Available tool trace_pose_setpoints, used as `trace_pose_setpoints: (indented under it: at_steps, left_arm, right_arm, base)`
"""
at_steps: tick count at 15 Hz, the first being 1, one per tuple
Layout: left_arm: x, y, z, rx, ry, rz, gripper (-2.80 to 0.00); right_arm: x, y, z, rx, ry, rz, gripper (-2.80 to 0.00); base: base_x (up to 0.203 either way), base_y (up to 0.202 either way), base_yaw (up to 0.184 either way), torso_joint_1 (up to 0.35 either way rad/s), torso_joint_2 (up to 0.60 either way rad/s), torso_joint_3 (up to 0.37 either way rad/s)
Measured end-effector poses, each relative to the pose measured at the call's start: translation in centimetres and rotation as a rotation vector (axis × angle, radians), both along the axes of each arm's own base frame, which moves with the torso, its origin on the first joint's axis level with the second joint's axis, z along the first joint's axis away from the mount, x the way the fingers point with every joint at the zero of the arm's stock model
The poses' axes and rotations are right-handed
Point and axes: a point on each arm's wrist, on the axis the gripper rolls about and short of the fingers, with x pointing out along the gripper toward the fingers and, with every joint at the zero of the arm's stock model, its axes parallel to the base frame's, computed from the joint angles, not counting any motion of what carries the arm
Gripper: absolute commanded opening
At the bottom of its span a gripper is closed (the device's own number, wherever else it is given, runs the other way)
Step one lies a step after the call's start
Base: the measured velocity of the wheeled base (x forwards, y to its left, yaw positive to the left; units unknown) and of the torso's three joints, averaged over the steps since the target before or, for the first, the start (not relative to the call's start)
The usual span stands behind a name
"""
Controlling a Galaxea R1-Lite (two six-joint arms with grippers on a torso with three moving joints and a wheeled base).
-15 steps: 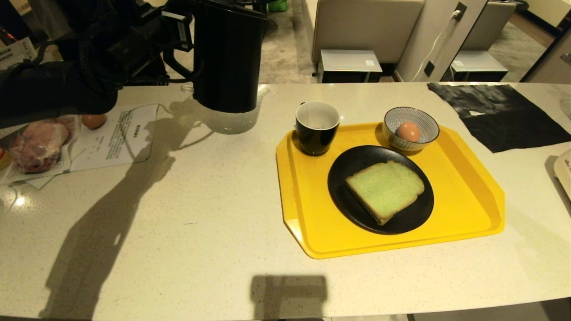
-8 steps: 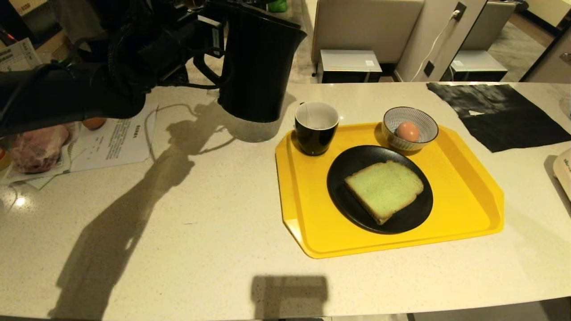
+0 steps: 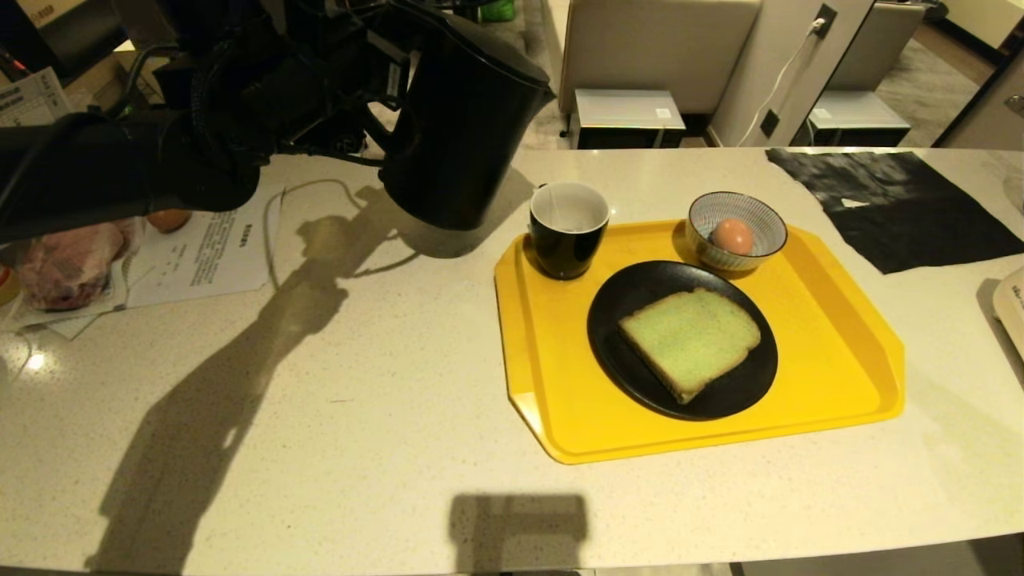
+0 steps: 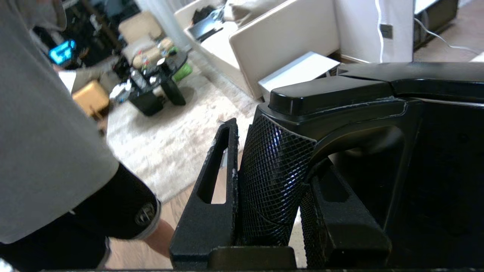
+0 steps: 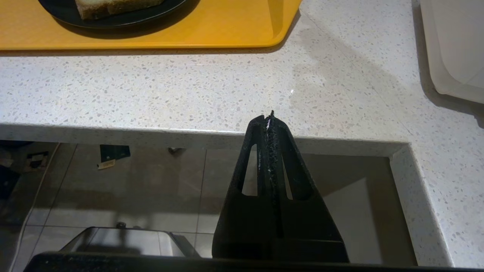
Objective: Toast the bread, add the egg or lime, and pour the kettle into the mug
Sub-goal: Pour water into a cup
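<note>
Head view showed the left gripper (image 4: 270,189) clamped on the meshed loop handle of the tall matte black kettle (image 3: 464,120), jaws squeezing it from both sides. The kettle hung tilted above the speckled white worktop (image 3: 320,400), spout leaning toward the glossy black mug with white inside (image 3: 568,228), which stood just beside it on the yellow plastic tray (image 3: 840,352). The thick pale green bread slice (image 3: 690,340) lay on a round black plate (image 3: 624,320); the pinkish-brown egg (image 3: 732,236) sat in a blue-and-white striped bowl (image 3: 760,216) (both on the tray). The right gripper (image 5: 270,119) hung off the worktop's near edge, jaws pressed together, empty.
</note>
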Motion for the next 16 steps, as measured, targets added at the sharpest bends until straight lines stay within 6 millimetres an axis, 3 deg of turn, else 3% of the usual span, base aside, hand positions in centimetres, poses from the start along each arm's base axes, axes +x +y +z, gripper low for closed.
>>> trace_pose_setpoints:
  at_steps: [11,16]
  left_arm:
    - [-0.8,-1.1,0.0,0.066,0.016,-0.01,-2.8]
    - [-1.9,-2.6,-0.2,0.091,0.051,-0.051,-2.8]
  right_arm:
    - [0.0,0.0,0.0,0.0,0.0,0.0,-2.8]
    - [0.0,0.0,0.0,0.0,0.0,0.0,-2.8]
  base:
    - [0.0,0.0,0.0,0.0,0.0,0.0]
    - [0.0,0.0,0.0,0.0,0.0,0.0]
